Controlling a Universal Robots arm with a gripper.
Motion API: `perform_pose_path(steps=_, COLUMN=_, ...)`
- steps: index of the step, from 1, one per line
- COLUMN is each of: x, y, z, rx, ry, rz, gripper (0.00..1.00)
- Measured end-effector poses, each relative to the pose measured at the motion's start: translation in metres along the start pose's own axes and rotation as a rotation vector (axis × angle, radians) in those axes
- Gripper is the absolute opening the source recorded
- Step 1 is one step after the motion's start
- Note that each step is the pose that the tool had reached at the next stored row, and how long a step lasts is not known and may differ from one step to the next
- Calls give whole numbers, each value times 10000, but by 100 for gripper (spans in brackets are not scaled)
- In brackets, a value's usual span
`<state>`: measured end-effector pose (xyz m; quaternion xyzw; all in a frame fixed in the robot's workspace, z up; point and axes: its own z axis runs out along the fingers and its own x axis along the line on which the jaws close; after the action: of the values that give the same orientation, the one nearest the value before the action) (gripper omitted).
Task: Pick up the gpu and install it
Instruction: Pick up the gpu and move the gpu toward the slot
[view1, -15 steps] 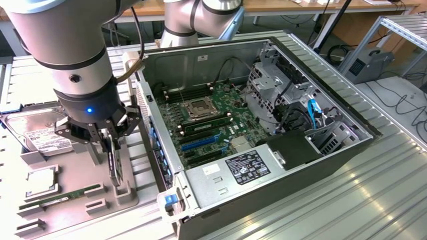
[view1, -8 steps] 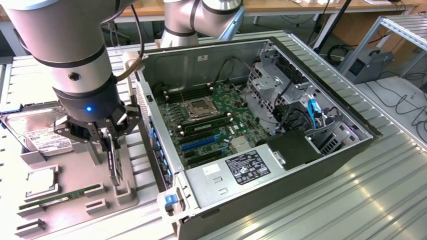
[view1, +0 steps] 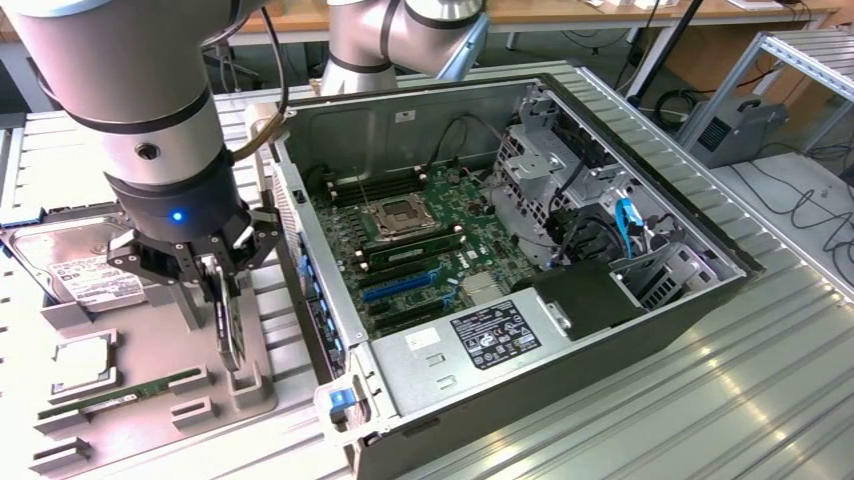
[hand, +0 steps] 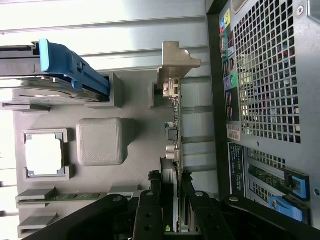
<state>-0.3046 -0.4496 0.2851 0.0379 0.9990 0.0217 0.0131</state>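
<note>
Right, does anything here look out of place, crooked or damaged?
Nothing stands out. The graphics card is held on edge in the pincer, out of its tray slot; drive, chip and memory stick sit in theirs.

Ribbed metal tabletop under glare — wooden desk behind, cables trailing.

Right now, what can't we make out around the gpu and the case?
- gpu: the wrist view has it edge-on, faces unseen; in the exterior view the gripper covers its top.
- hard drive: exterior view, partly behind the arm.
- power supply label: exterior view, text too small.
</note>
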Motion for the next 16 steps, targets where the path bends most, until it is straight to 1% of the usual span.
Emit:
perform_pose_path(steps=4, x=-1, y=1, z=-26, rx=0, ry=0, rz=0, gripper=26)
perform_pose_path(steps=16, x=-1, y=2, z=-46, rx=0, ry=0, rz=0, gripper=26)
